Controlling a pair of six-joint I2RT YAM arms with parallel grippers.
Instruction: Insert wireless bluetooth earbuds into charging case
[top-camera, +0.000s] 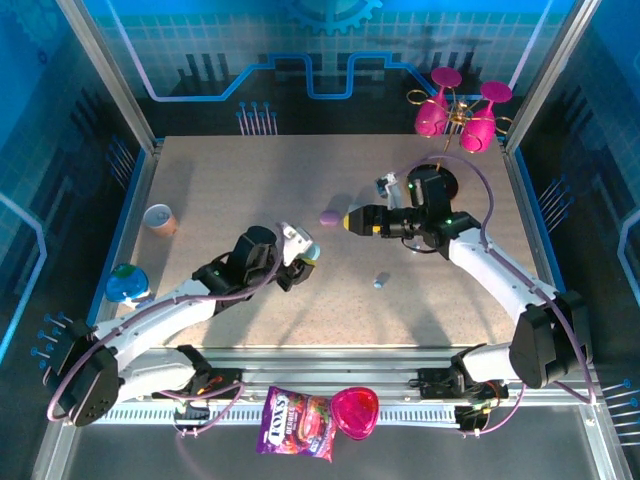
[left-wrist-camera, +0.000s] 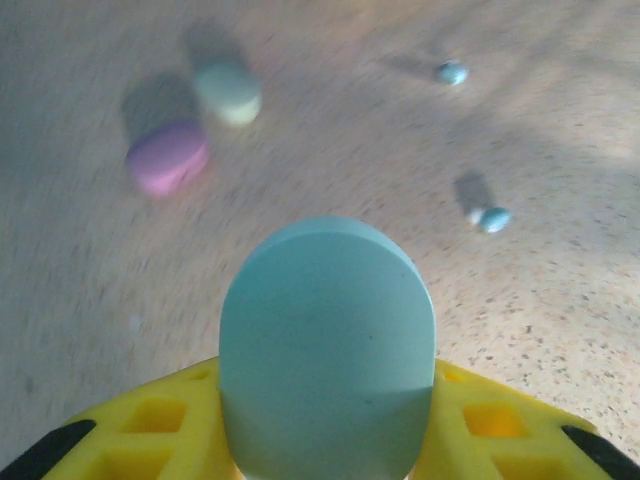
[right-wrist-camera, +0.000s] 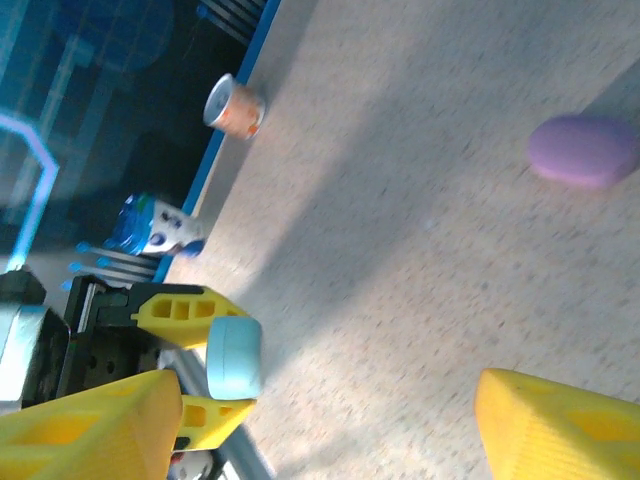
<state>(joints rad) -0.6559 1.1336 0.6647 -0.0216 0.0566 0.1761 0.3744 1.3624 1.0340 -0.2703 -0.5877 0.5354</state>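
My left gripper (left-wrist-camera: 327, 372) is shut on a light blue pebble-shaped charging case (left-wrist-camera: 327, 345), which stands upright between the yellow fingers; from above the case (top-camera: 310, 251) sits at the tip of the left gripper (top-camera: 300, 258). Beyond it on the table lie a purple case (left-wrist-camera: 167, 157) and a pale mint case (left-wrist-camera: 229, 92), side by side. Two small light blue earbuds (left-wrist-camera: 492, 219) (left-wrist-camera: 452, 72) lie to the right. My right gripper (right-wrist-camera: 330, 400) is open with nothing between its fingers, hovering beside the purple case (right-wrist-camera: 585, 150). One earbud (top-camera: 380, 281) lies below the right gripper (top-camera: 352, 221).
An orange cup (top-camera: 159, 218) and a blue-green object (top-camera: 127, 283) sit near the table's left edge. Pink glasses (top-camera: 455, 115) stand at the back right. A snack packet (top-camera: 295, 423) and a pink heart-shaped dish (top-camera: 355, 412) lie in front of the arm bases.
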